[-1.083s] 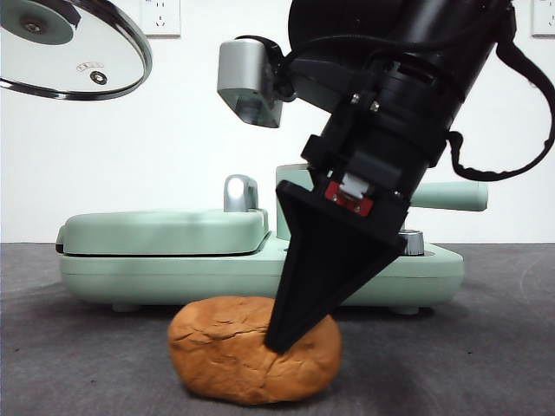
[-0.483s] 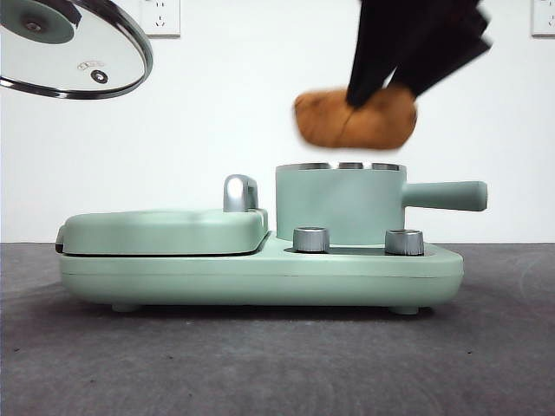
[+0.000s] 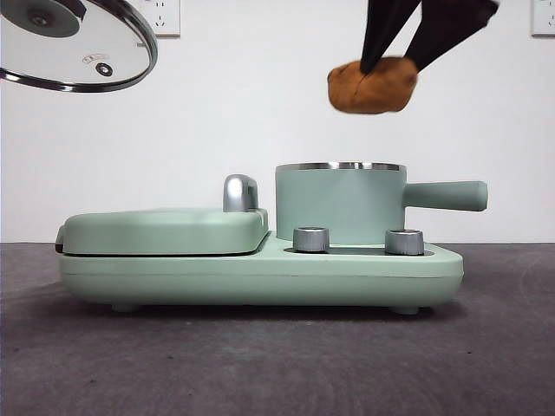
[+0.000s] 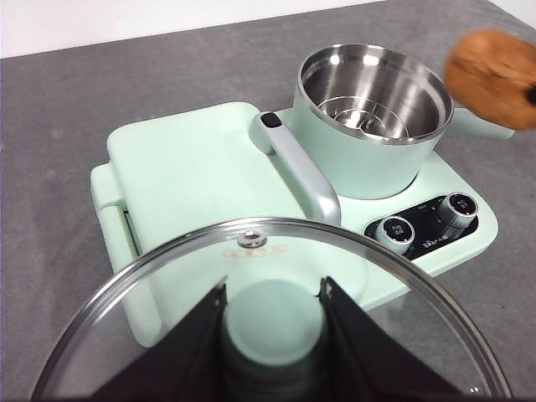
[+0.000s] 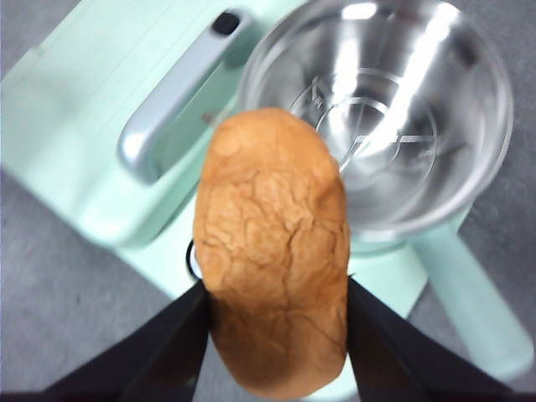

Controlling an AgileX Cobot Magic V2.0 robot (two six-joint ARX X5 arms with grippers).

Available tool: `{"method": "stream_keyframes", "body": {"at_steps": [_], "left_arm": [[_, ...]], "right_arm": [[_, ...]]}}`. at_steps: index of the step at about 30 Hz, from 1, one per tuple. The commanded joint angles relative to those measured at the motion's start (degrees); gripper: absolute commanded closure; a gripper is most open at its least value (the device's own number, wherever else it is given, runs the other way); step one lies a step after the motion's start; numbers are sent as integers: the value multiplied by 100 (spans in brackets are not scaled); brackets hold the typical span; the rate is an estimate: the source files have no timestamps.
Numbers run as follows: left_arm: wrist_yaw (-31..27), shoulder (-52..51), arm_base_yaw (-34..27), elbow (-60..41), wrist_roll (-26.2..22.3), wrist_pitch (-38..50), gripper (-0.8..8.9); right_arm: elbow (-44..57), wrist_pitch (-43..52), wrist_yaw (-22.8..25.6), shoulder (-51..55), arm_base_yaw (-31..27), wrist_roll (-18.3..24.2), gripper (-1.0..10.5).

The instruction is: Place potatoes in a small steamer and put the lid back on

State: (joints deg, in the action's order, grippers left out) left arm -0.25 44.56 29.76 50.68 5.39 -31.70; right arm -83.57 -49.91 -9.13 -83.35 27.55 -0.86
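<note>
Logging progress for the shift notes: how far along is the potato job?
Done: the lid is off, held up by the left gripper. In hand: the right gripper holds the potato in the air above the empty steamer. Left: lowering it in, then replacing the lid.

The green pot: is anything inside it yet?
No food: the small steamer shows a bare steel floor with embossed rings. The potato hangs above it in the right gripper. The near inner wall is hidden.

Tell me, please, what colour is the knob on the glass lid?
Mint green; the knob of the lid shows best in the left wrist view.
</note>
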Motion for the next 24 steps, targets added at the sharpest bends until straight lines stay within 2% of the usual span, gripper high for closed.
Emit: {"method": "stream_keyframes", "body": {"at_steps": [1,12,24], "left_arm": [[-24,-2,20,105,-13,157,804],[-24,0,20,105,4,155,804],[-24,0,20,105,7,149,804]], "right_arm": [[-382,94,-57,-498,-107,37,758],[-1539,146,-31,-2175,-407,326,758],[-1620,509,35,-2758,-413,479,735]]}}
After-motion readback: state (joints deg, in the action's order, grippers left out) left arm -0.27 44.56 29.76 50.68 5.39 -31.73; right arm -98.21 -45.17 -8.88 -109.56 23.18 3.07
